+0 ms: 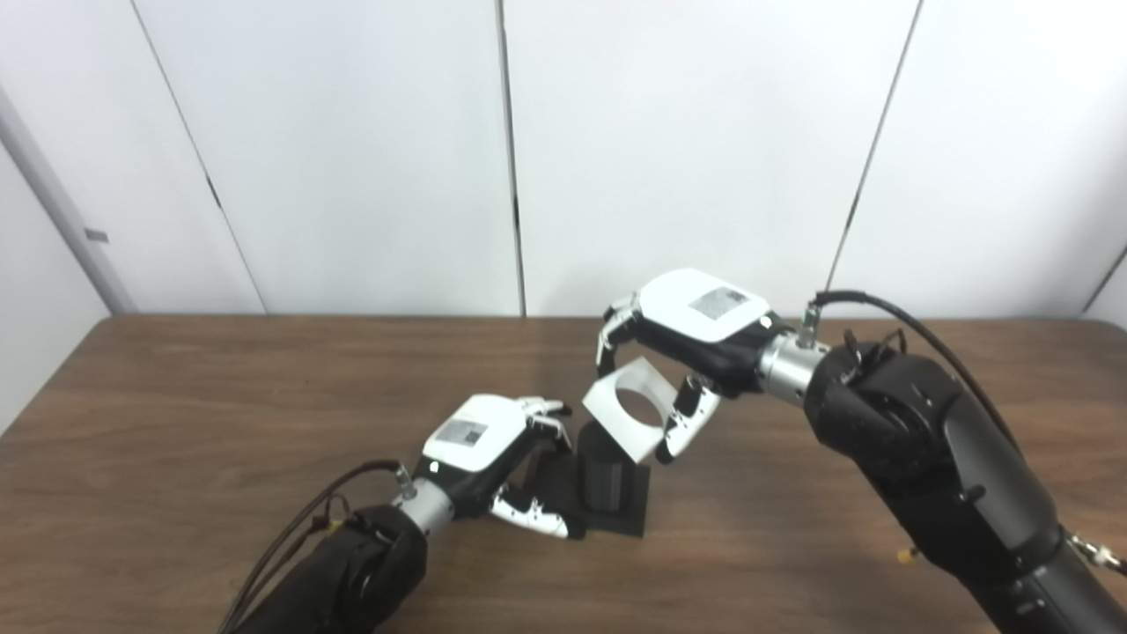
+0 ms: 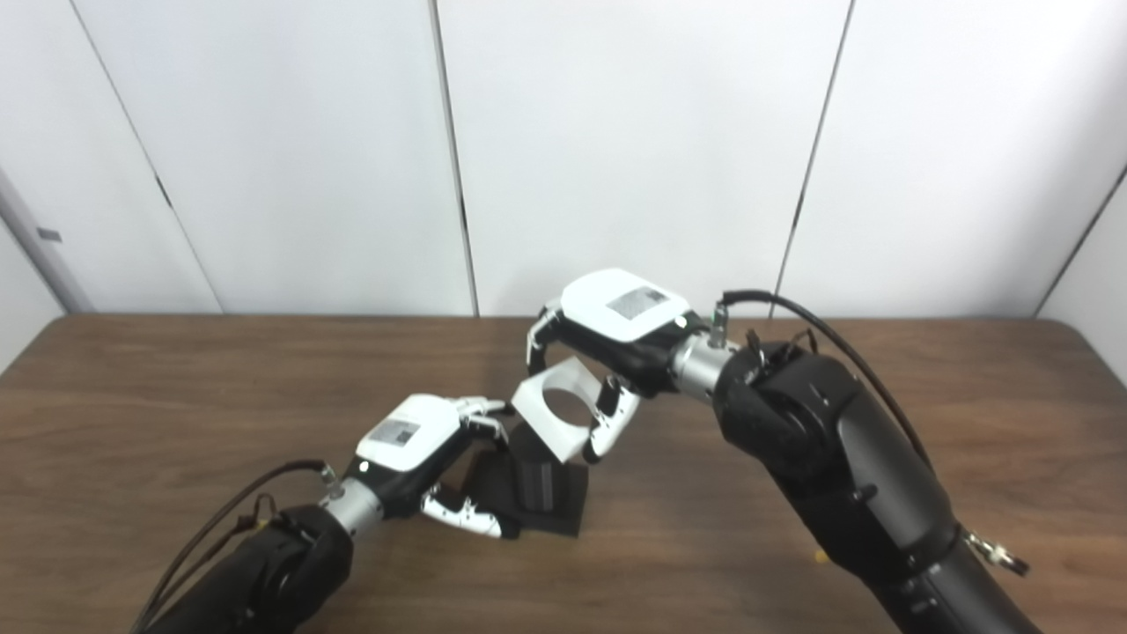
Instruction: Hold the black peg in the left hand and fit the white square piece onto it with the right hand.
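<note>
Just below the right hand (image 1: 682, 348), the white square piece (image 1: 627, 408) is gripped tilted, its round hole not yet squared over the upright black peg (image 1: 606, 475). The peg's base is braced on the table by the left hand (image 1: 493, 453). Contact between piece and peg cannot be made out.

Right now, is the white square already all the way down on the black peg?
No, the white square piece, held tilted by the right hand, sits above the black peg.
</note>
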`<state>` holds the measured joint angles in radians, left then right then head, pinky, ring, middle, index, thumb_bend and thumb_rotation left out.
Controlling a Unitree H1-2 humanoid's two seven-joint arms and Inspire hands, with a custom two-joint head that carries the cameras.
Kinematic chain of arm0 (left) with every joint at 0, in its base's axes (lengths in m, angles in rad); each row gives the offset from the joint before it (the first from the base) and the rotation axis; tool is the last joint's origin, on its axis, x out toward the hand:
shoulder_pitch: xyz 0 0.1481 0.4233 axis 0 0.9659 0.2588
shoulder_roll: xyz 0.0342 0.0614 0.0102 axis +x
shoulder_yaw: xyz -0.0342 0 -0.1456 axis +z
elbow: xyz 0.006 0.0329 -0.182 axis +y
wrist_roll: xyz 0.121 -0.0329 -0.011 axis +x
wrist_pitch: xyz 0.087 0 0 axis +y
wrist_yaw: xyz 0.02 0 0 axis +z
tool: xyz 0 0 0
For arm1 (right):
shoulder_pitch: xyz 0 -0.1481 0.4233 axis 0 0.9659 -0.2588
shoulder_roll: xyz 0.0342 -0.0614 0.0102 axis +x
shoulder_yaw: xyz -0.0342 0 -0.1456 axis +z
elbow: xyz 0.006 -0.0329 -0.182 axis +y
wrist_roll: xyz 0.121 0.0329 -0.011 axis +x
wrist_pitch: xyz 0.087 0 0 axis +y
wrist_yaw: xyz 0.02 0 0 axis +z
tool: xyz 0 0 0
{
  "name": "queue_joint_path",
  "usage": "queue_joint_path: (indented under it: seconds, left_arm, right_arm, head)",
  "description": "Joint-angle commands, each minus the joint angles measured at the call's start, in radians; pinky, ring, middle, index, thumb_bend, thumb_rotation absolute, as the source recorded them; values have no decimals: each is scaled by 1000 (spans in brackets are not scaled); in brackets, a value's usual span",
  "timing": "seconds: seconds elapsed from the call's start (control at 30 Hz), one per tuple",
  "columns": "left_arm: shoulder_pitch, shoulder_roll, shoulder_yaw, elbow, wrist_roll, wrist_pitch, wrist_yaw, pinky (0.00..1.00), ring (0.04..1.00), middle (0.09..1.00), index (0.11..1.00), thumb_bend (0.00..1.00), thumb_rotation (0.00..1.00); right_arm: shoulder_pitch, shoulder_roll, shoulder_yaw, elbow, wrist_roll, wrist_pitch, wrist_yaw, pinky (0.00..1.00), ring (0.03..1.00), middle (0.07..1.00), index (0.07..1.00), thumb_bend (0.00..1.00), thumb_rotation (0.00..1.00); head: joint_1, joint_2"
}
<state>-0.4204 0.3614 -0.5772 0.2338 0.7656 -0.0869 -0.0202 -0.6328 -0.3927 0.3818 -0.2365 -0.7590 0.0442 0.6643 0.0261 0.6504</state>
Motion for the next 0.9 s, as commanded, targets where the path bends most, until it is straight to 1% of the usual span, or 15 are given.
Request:
queue_joint_path:
  seconds: [0.0,0.03,0.33,0.6,0.87]
  left_arm:
    - [38,-13,-56,49,64,20,-78,842,879,873,492,522,75]
    - [39,-13,-56,49,65,18,-76,841,878,871,492,522,75]
    - [40,-12,-56,41,66,21,-78,839,877,871,491,522,75]
    - [40,-9,-56,26,67,36,-95,847,883,878,492,522,76]
    - [42,-8,-60,18,66,35,-84,836,877,872,492,522,75]
  right_arm:
    - [-58,4,-8,-30,3,-12,-9,888,865,737,476,522,138]
    - [-58,6,-7,-31,3,-11,-6,889,864,736,476,522,138]
    - [-55,11,6,-41,-3,-4,21,903,871,748,476,521,138]
    - [-39,9,21,-16,-5,-24,18,896,862,744,476,522,137]
    - [-26,20,43,29,-8,-34,-2,894,860,745,475,523,136]
  head:
    - [2,0]
    - [3,6]
    - [4,11]
    - [8,16]
    - [10,20]
